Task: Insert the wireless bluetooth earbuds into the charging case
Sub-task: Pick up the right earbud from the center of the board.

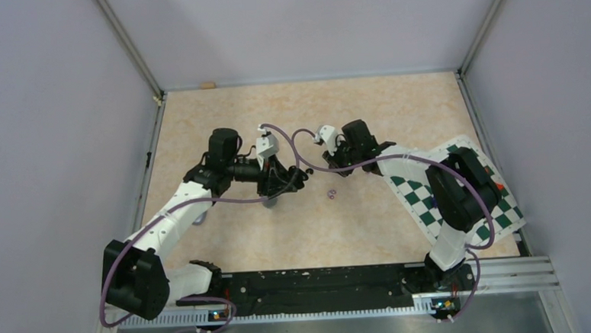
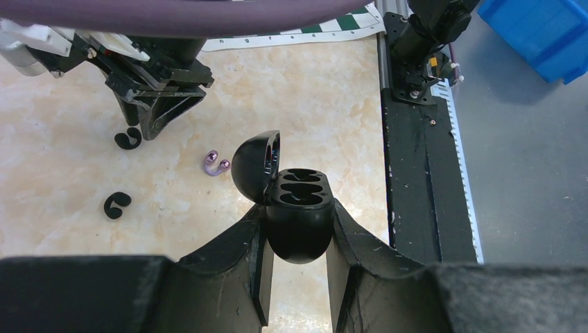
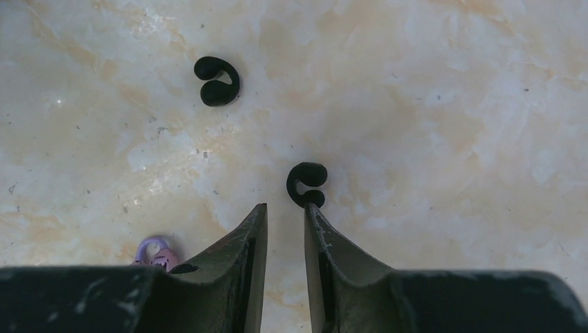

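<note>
My left gripper (image 2: pixel 298 216) is shut on a round black charging case (image 2: pixel 299 232), held with its lid (image 2: pixel 254 165) swung open and its slots facing up. Two black curled earbuds (image 2: pixel 116 204) (image 2: pixel 128 139) and one purple earbud (image 2: pixel 215 164) lie on the table beyond it. My right gripper (image 3: pixel 284 208) is low over the table, its jaws a narrow gap apart and empty. One black earbud (image 3: pixel 307 183) lies just past its right fingertip, the other (image 3: pixel 217 80) farther off, and the purple one (image 3: pixel 156 251) sits by the left finger. The purple earbud also shows in the top view (image 1: pixel 331 194).
A green-and-white checkered mat (image 1: pixel 500 201) lies at the right under the right arm. A black mounting rail (image 1: pixel 321 283) runs along the near edge. A blue bin (image 2: pixel 548 35) stands off the table. The walls of the enclosure ring the table.
</note>
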Tool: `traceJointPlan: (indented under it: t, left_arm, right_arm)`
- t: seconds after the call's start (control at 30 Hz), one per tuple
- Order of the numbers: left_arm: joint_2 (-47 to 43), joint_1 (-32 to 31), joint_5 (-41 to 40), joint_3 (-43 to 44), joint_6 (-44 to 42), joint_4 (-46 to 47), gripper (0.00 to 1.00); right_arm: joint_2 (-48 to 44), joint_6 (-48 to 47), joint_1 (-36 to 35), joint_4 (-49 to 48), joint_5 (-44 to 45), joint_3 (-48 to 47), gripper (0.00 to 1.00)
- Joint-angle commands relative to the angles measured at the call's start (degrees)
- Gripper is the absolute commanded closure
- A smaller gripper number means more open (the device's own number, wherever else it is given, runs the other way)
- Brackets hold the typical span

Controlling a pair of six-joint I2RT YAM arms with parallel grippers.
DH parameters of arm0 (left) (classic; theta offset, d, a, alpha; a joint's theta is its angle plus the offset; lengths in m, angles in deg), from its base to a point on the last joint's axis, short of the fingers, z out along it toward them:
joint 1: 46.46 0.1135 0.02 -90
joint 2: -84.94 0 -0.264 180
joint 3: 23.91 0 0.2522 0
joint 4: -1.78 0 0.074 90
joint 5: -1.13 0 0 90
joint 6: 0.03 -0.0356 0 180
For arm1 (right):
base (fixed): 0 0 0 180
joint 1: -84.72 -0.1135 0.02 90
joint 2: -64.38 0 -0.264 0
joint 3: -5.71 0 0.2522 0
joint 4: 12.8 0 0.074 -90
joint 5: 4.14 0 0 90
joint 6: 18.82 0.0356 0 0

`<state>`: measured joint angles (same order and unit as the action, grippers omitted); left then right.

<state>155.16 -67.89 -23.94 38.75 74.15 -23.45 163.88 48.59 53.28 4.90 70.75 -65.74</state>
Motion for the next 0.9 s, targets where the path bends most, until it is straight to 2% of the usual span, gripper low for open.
traceJointPlan:
  t: [0.0,0.23,0.43,0.87]
  left_arm:
    - [-1.0,0.7,1.5,1.6,-0.6,0.5,1.00]
    - [-0.5,1.0,1.7,1.5,-0.3,0.6,1.00]
    - [-0.3,1.2,2.0,1.5,-0.3,0.6,1.00]
    - [-0.1,1.5,2.0,1.5,0.1,0.6,1.00]
  right_arm:
    - [-1.1,-0.3,-1.7,-3.4,1.6,0.7,0.75]
    - [0.5,0.4,-3.4,-5.5,4.4,0.7,0.75]
    - [0.3,0.2,-3.5,-5.4,3.2,1.0,0.75]
    - [3.2,-0.4,-4.2,0.9,3.0,-2.3,0.72]
